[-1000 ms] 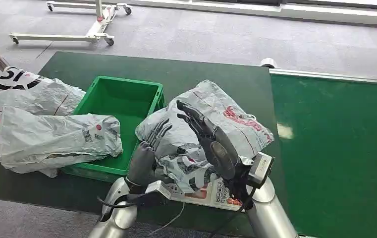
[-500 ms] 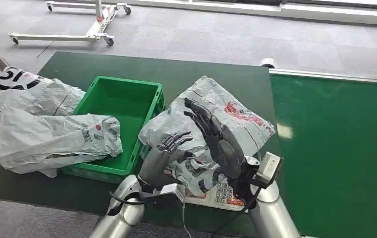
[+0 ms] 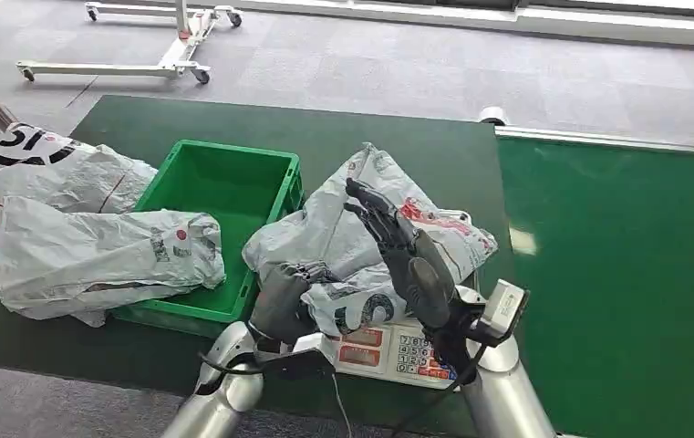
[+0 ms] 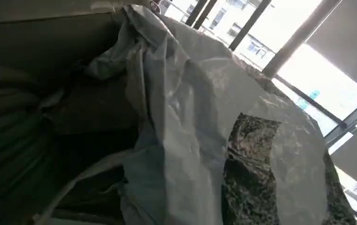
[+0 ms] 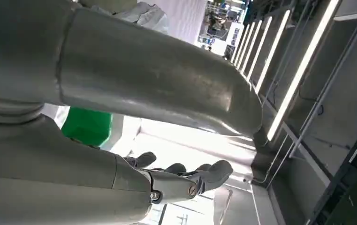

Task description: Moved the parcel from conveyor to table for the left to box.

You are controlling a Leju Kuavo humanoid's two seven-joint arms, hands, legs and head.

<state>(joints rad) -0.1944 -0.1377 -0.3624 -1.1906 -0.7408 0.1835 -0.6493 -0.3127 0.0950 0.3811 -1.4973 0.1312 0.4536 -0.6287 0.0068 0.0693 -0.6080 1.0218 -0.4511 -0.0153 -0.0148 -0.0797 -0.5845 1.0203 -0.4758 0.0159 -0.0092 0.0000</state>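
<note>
The parcel (image 3: 361, 228), a crumpled grey plastic mail bag with red and black print, lies on a white scale on the dark green table (image 3: 398, 151) just right of the green crate (image 3: 224, 187). My left hand (image 3: 284, 294) grips the parcel's near left edge, its fingers curled into the plastic. My right hand (image 3: 399, 251) is raised beside the parcel with its fingers stretched out flat. Up close in the left wrist view, the parcel (image 4: 204, 117) shows as wrinkled plastic. In the right wrist view, the right hand (image 5: 186, 180) has straight fingers.
Another grey bag (image 3: 97, 260) droops over the crate's left rim, and a larger one (image 3: 51, 169) lies behind it. The white scale with its keypad sits at the table's near edge. The bright green conveyor belt (image 3: 616, 274) runs along the right. A wheeled stand (image 3: 170, 55) is on the floor beyond.
My left hand's fingers have curled shut on the parcel's near edge. The parcel has crumpled and bunched up toward the crate. My right hand stays raised beside it.
</note>
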